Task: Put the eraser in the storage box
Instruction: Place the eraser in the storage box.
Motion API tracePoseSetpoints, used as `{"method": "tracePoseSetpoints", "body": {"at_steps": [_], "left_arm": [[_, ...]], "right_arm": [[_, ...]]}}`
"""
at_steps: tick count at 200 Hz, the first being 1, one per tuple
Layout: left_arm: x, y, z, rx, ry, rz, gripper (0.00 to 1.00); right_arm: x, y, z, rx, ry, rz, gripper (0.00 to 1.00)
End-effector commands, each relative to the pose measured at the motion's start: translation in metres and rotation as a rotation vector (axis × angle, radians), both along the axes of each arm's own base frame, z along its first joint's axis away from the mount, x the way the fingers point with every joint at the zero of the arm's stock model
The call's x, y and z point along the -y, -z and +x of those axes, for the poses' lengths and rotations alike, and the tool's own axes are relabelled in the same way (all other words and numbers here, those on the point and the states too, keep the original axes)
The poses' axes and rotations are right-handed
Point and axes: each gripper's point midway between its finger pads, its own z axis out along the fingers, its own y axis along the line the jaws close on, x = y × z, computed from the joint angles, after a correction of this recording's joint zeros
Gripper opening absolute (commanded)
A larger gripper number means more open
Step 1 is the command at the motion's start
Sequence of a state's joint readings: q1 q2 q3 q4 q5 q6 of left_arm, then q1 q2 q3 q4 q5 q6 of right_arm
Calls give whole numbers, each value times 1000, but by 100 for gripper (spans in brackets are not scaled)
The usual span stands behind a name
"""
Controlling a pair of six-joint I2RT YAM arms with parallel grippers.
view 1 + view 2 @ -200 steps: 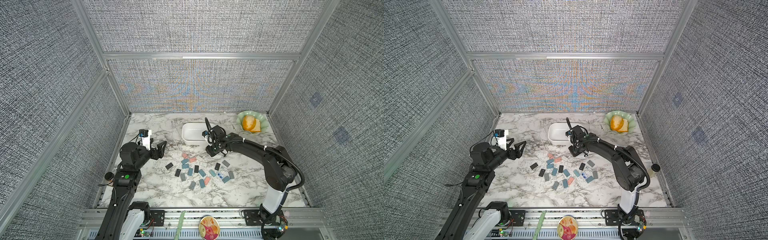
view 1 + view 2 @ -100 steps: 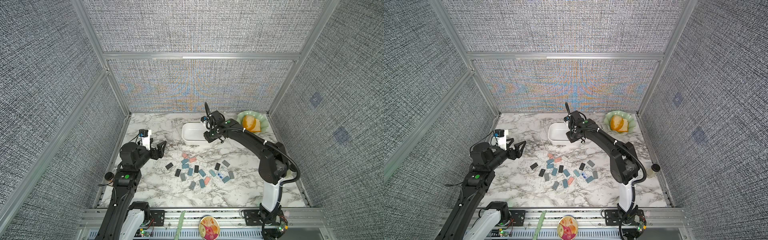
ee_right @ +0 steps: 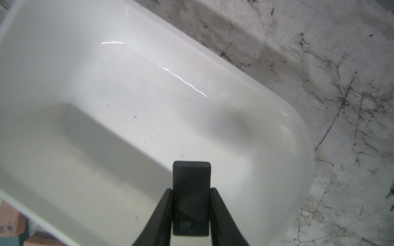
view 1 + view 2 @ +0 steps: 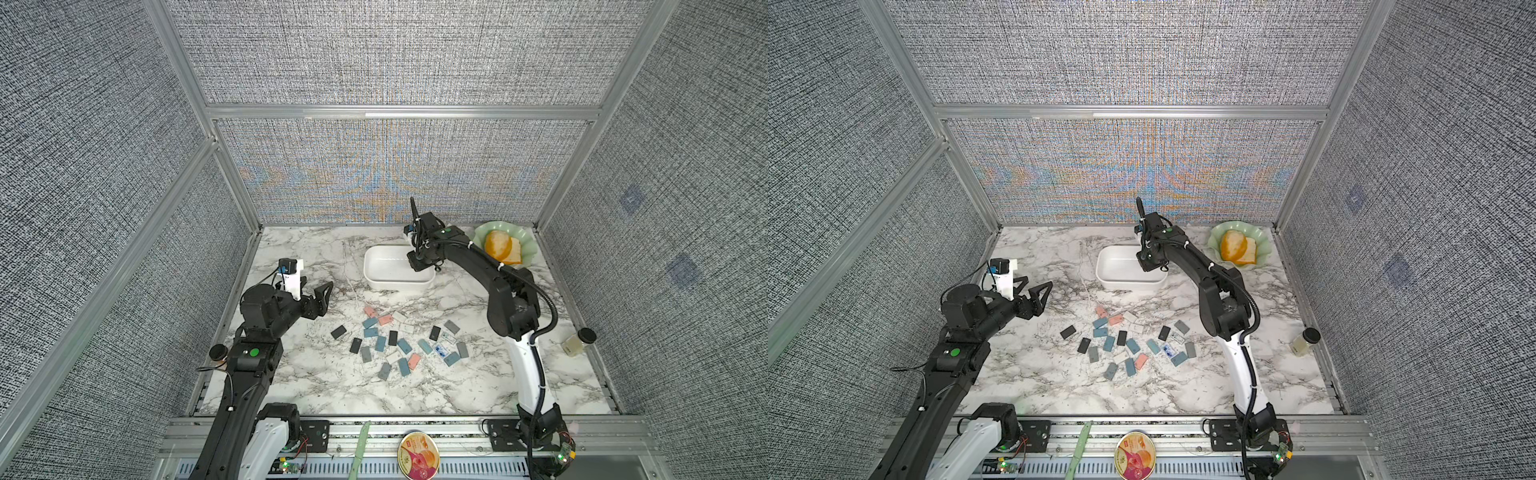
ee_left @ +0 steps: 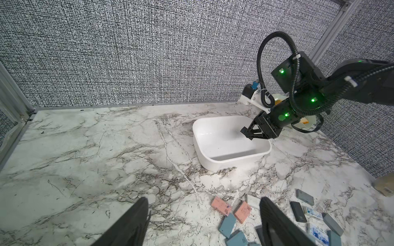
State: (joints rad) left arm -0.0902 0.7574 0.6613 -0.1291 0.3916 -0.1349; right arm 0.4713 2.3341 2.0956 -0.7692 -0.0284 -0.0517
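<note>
One dark eraser (image 3: 191, 176) hangs over the white storage box (image 3: 128, 85), clamped in the narrowly set jaws of the right pincer (image 3: 191, 192); the box holds nothing yet, so only the release seems left. More erasers (image 4: 395, 345) lie scattered on the marble surface (image 4: 316, 386) near the left pincer (image 4: 319, 286), which gapes wide and empty

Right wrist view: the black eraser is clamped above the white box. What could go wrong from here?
1. The black eraser hangs fairly near the storage box's rounded end, so a release here might clip the rim and bounce out.
2. The right pincer sits low by that wall; pulling away could nudge the light-looking box.
3. The eraser is pinched by its narrow sides, so it may cling to one side on opening.
</note>
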Motion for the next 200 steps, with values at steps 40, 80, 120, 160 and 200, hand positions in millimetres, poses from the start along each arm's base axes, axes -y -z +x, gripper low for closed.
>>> {"method": "tracePoseSetpoints", "body": {"at_steps": [40,80,120,160,200], "left_arm": [[-1,0,2,11,-4,12,83],[-1,1,2,9,-3,12,82],[-1,0,2,10,-2,13,82],[-1,-1,2,14,-3,11,82],[-1,-2,1,18,-3,12,82]], "right_arm": [[3,34,6,-53,17,-34,31],[7,46,7,-59,29,-51,31],[9,51,6,-59,35,-61,38],[7,45,7,-48,33,-53,48],[7,29,9,-21,32,-43,51]]}}
